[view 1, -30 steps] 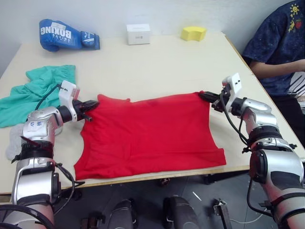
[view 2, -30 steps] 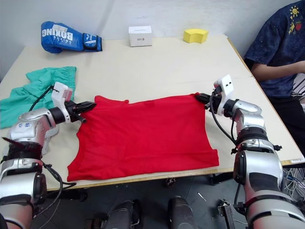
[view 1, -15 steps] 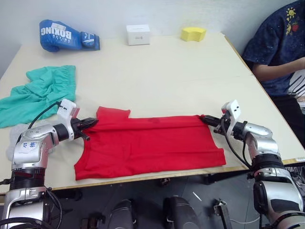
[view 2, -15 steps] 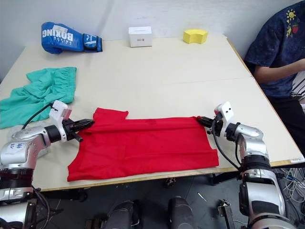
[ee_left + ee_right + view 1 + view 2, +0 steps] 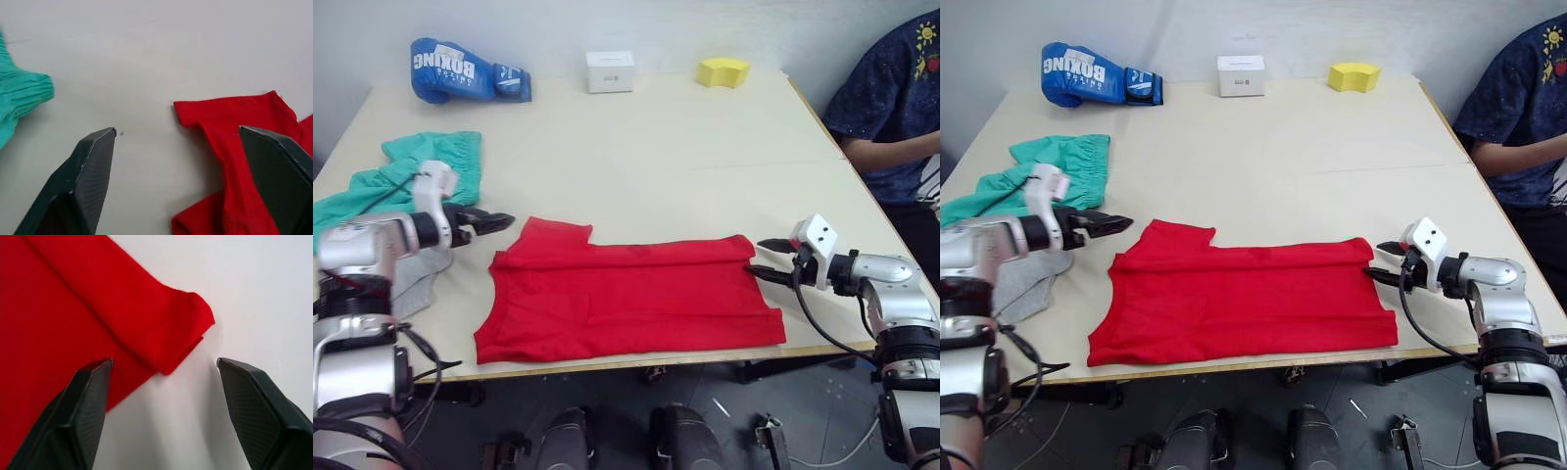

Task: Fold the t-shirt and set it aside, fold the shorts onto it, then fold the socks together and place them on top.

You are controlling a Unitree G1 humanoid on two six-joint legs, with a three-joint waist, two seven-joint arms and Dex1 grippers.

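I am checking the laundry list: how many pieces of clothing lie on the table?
3 that I can tell: the red t-shirt at the near edge, the green shorts on the left, and grey socks near them; a second sock may be hidden.

The two head cameras look forward and down over the pale surface [image 5: 666, 147], taking in everything from its near edge to the far wall; side by side, they share almost the whole scene, slightly offset. The left wrist camera sits low and close, looking along the left hand [image 5: 190, 147] at the t-shirt [image 5: 234, 122] sleeve corner, with the shorts [image 5: 19, 93] off to the left. The right wrist camera is as close, facing the t-shirt's folded corner past the right hand [image 5: 164, 369].
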